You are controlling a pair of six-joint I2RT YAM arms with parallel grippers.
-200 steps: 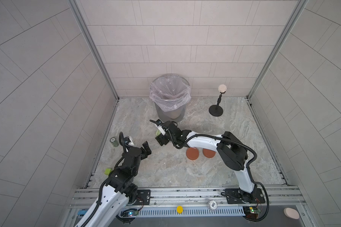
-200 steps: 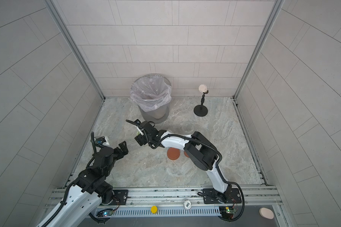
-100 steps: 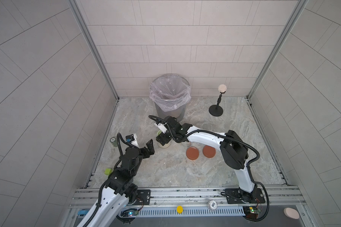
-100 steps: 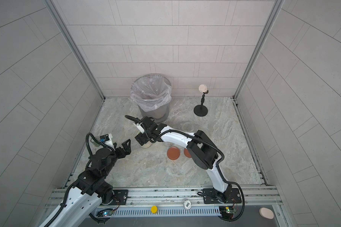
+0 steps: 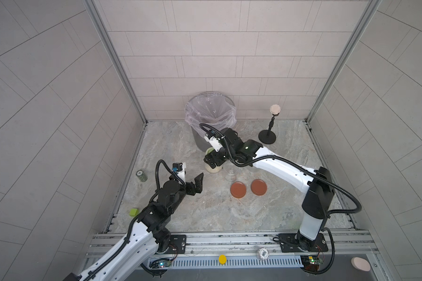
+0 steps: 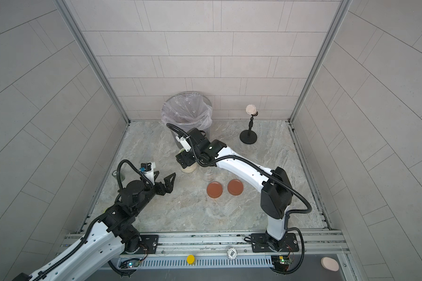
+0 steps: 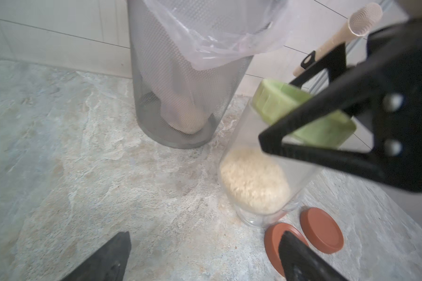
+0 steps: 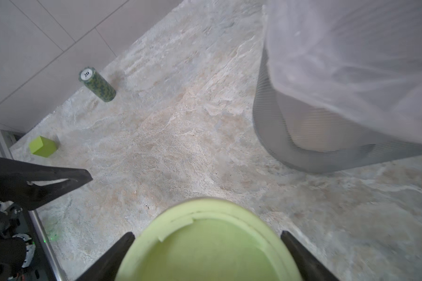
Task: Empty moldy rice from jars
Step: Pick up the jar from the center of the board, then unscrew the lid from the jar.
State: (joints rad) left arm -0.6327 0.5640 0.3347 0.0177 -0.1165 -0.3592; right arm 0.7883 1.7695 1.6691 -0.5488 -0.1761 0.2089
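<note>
A clear jar [image 5: 212,167] [image 6: 188,167] holding moldy rice [image 7: 253,180] hangs tilted by its pale green lid [image 7: 275,102] [image 8: 205,253], in front of the bin. My right gripper [image 5: 211,159] [image 6: 184,159] [image 8: 206,239] is shut on that lid, a finger on each side. Whether the jar's base touches the floor I cannot tell. My left gripper [image 5: 194,181] [image 6: 165,181] [image 7: 202,243] stands open and empty, a short way to the jar's left. An empty clear jar [image 5: 230,171] [image 6: 208,174] stands just right of the rice jar. Two rust-red lids [image 5: 238,190] [image 5: 258,187] lie flat on the floor.
The grey mesh bin [image 5: 199,142] [image 7: 180,97] [image 8: 302,136] with a clear liner stands at the back wall. A small dark green can [image 5: 141,175] [image 8: 98,85] and a green cube [image 5: 133,212] [image 8: 43,146] sit by the left wall. A black stand [image 5: 268,136] is at the back right.
My left gripper has moved forward and right, closer to the rice jar. My right gripper has shifted the jar slightly right and back, still holding the lid.
</note>
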